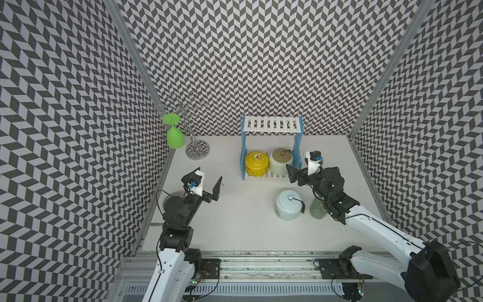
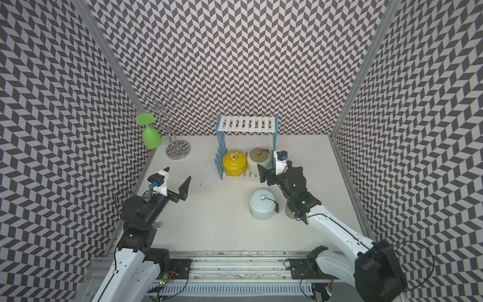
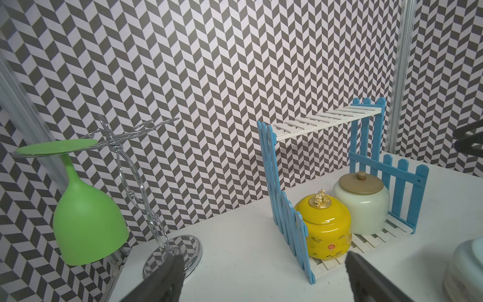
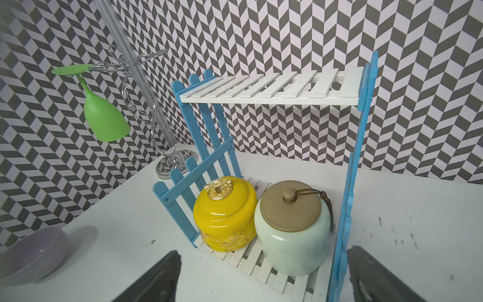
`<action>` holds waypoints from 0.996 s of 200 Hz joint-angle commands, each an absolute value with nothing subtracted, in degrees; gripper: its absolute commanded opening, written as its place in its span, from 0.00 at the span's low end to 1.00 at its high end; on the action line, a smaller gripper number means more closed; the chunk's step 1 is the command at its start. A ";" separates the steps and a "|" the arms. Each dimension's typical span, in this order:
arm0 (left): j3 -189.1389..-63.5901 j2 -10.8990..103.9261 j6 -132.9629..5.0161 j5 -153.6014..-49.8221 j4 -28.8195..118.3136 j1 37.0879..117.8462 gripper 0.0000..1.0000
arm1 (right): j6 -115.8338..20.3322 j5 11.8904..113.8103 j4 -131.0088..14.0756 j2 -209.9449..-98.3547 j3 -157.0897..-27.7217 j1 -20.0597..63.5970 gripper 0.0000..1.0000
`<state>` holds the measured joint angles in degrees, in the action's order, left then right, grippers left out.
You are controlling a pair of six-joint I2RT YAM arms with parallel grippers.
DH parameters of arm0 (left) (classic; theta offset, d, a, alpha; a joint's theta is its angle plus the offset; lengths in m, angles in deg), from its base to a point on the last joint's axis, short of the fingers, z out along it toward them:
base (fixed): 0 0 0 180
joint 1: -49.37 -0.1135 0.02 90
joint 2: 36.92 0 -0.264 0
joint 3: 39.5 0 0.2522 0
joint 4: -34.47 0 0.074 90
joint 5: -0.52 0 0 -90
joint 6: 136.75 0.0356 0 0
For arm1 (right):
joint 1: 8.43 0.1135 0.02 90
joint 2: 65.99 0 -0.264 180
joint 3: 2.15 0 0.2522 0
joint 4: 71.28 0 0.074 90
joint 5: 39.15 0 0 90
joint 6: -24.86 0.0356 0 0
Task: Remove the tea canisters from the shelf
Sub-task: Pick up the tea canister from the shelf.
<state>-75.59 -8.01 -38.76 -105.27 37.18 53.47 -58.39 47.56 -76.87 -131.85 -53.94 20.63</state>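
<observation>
When viewed from above, in both top views: shelf point(image 1: 271, 123) at the back edge of the table point(image 1: 235, 230), with yellow canister point(image 1: 257, 164) and cream canister point(image 1: 281, 162) side by side on the lower tier point(image 1: 269, 177). Pale blue canister point(image 1: 287, 206) and sage green canister point(image 1: 316, 211) already off, standing on the table toward the right edge, the green one partly hidden under the right arm point(image 1: 366, 214). Right gripper point(image 1: 300, 168) at the shelf front, fingers wide apart, empty. Left gripper point(image 1: 209, 176) toward the left edge, equally wide, empty.

Left wrist view: confirms both shelved canisters upright; cuts off the pale blue canister point(image 3: 467, 269) at the frame border.

Right wrist view: places the blue side panel point(image 4: 347, 209) between the spread fingers point(image 4: 156, 279). Step in hand, apparently: approach to the cream canister point(image 4: 292, 235). Calls for a shift toward the table's left edge to bring both fingers inside the panel, then closing below the lid. Tassel cord point(image 4: 326, 204) close to the panel; contact not discernible.
</observation>
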 commanded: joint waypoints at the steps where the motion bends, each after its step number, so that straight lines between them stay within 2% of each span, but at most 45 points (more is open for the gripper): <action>1: -74.27 -9.06 -40.97 -103.67 36.70 52.41 1.00 | -57.03 45.78 -84.17 -134.98 -56.23 21.08 1.00; 92: -73.97 -9.47 -40.94 -101.98 35.87 51.92 1.00 | -56.39 39.92 -83.85 -156.08 -70.75 21.37 0.97; 199: -73.62 -9.42 -40.98 -101.34 35.44 52.51 1.00 | -54.16 28.07 -92.76 -170.22 -74.51 21.56 0.87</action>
<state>-73.51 -8.93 -40.45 -101.71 35.96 52.35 -55.03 32.52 -88.06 -167.11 -73.54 21.52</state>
